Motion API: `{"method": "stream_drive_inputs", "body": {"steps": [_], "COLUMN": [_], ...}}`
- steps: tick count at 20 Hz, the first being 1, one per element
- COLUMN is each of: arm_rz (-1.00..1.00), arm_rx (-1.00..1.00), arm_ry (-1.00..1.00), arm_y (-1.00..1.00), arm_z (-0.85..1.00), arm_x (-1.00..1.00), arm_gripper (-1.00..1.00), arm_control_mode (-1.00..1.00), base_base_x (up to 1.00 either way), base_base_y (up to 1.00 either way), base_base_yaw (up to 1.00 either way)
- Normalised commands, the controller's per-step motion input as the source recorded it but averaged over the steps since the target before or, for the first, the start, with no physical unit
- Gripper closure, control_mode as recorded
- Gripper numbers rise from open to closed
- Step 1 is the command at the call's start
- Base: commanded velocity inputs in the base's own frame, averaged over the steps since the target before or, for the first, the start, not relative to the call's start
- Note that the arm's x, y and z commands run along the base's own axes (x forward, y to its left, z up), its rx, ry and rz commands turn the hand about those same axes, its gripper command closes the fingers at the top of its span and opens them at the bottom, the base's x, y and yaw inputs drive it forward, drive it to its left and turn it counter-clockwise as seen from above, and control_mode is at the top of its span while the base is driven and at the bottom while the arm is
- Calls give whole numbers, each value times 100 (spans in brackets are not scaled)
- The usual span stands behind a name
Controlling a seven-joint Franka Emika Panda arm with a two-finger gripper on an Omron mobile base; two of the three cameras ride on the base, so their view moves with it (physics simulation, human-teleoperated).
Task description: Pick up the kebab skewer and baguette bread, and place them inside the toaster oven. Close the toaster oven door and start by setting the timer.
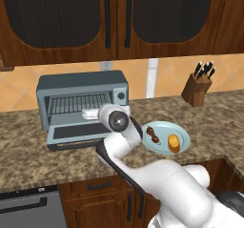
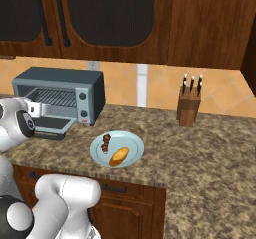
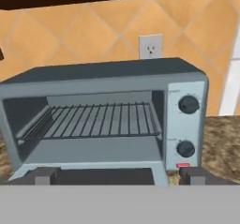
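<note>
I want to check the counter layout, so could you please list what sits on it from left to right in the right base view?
toaster oven → kebab skewer → baguette bread, both on the plate → knife block.

We see the toaster oven (image 1: 83, 100) open, rack bare.
Its door (image 1: 76, 135) lies flat; the kebab skewer (image 2: 105, 143) and baguette bread (image 2: 119, 156) rest on the bench plate.

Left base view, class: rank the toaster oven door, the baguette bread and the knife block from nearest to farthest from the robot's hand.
1. The toaster oven door, folded down open, directly below the hand.
2. The baguette bread, on the pale blue plate to the right.
3. The knife block, far right, against the back wall.
</note>
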Motion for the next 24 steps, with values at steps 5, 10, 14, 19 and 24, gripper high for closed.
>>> {"method": "stream_drive_inputs", "body": {"steps": [5, 10, 14, 19, 24], "arm_rz": [0, 0, 0, 0, 0], "arm_rx": [-8, -2, 0, 0, 1], "arm_ry": [-4, 1, 4, 10, 4], "arm_y": [0, 1, 5, 7, 29], "arm_z": [-46, -14, 0, 0, -3], "arm_x": [0, 26, 46, 42, 59], "arm_gripper": [-100, -100, -100, -100, -100], "arm_control_mode": [-100, -100, -100, -100, -100], "base_base_x": [0, 0, 0, 0, 0], "base_base_y": [0, 0, 0, 0, 0], "base_base_yaw": [0, 0, 0, 0, 0]}}
